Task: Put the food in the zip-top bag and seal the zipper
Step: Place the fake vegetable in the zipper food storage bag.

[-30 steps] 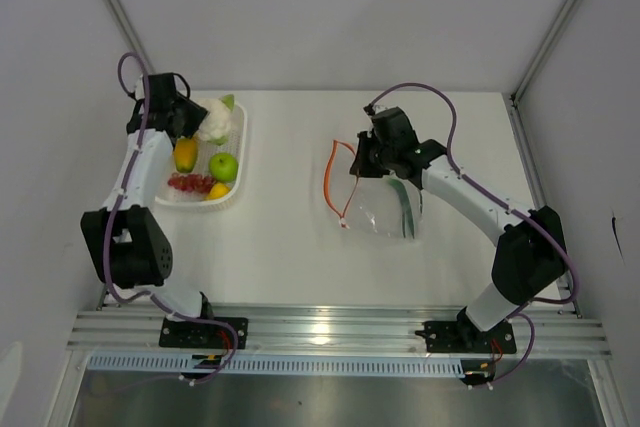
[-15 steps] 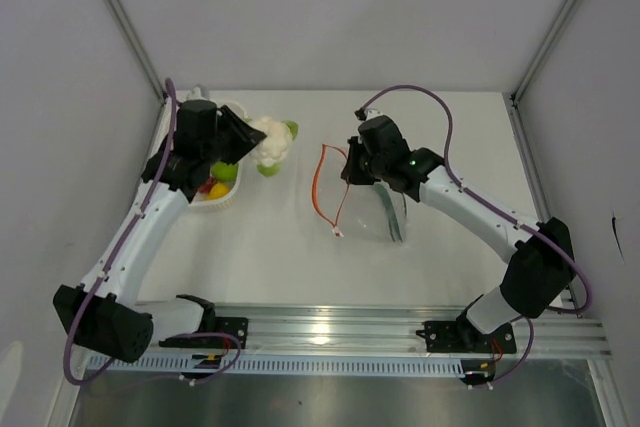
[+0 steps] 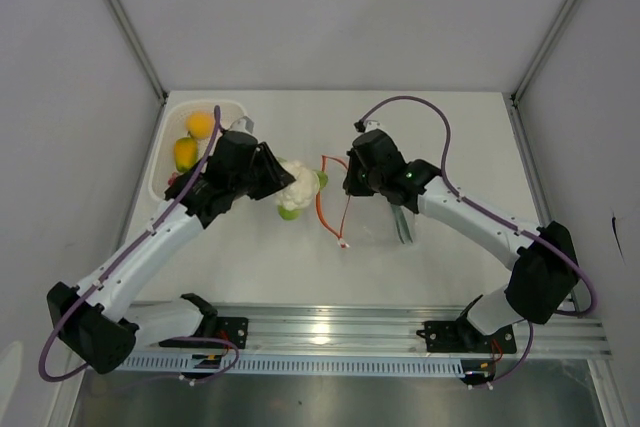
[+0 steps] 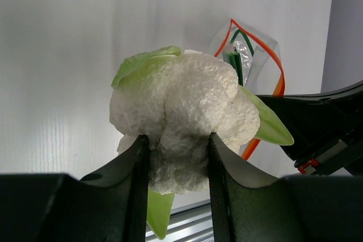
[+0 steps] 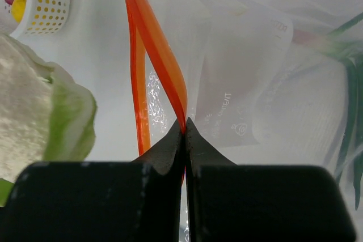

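Observation:
My left gripper is shut on the white cauliflower with green leaves and holds it just left of the bag's mouth; it fills the left wrist view. My right gripper is shut on the orange-red zipper of the clear zip-top bag, holding the upper lip up so the mouth gapes towards the cauliflower. A green band runs along the bag's far end. The cauliflower also shows at the left of the right wrist view.
The white mesh basket stands at the back left with an orange ball and a yellow-orange fruit in it. The left arm covers its near part. A metal rail runs along the near table edge.
My left gripper has carried the cauliflower out of the basket and rightwards to the bag's mouth. My right gripper has shifted a little left, still holding the zipper.

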Controlling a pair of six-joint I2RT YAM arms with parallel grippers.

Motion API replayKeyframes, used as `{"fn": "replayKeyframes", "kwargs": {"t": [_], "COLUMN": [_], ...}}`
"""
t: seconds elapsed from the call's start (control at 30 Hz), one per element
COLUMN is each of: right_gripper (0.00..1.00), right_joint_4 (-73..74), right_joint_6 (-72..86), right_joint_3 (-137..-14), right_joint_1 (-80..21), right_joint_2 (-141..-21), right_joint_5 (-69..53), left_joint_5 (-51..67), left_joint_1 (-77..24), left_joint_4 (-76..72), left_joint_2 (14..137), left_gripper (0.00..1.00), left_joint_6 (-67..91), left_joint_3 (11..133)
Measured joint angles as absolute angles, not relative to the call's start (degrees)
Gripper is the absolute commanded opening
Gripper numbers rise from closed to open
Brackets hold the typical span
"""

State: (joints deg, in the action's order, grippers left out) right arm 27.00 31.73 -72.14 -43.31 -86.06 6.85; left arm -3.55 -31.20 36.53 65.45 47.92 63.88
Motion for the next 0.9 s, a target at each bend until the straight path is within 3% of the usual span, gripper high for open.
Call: {"fn": "replayKeyframes", "kwargs": {"t": [0.57,0.9], "right_gripper": [0.0,0.0], "right_joint_4": [27.0,26.3], "right_joint_6": [34.5,36.8], "right_joint_3": [-74.5,-77.5], "right_joint_1": [-48.8,-51.3], "right_joint_2": [-86.2,-87.8], "right_joint_5": [9.6,8.4], "left_joint_5": [-6.0,-13.2], "left_joint_1": [-38.0,-41.5], "left_joint_4": [38.9,47.2], "left_joint_2": [73.9,83.5], "left_gripper": [0.01,0.01], "left_joint_6": [49.4,51.0], "left_joint_3": [65.2,75.2]}}
